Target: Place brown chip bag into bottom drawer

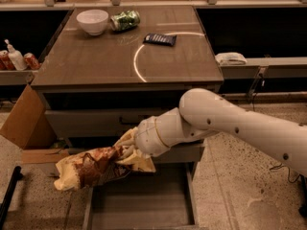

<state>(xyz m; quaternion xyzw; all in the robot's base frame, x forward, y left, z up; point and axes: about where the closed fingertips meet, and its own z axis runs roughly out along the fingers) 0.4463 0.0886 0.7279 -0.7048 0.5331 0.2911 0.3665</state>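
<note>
The brown chip bag (91,169) is crumpled, dark brown in the middle with pale yellow ends. It hangs in the air over the back left corner of the open bottom drawer (144,206), sticking out past the drawer's left wall. My gripper (127,152) sits at the end of the white arm, buried in the bag's right end and shut on it. It is in front of the lower grey drawer front, just above the open drawer. The drawer floor is bare.
On the cabinet top (96,61) stand a white bowl (92,21), a green can (124,20) and a flat dark blue packet (160,39). A cardboard box (24,123) stands at the left on the floor. A white cloth (230,58) lies on the right ledge.
</note>
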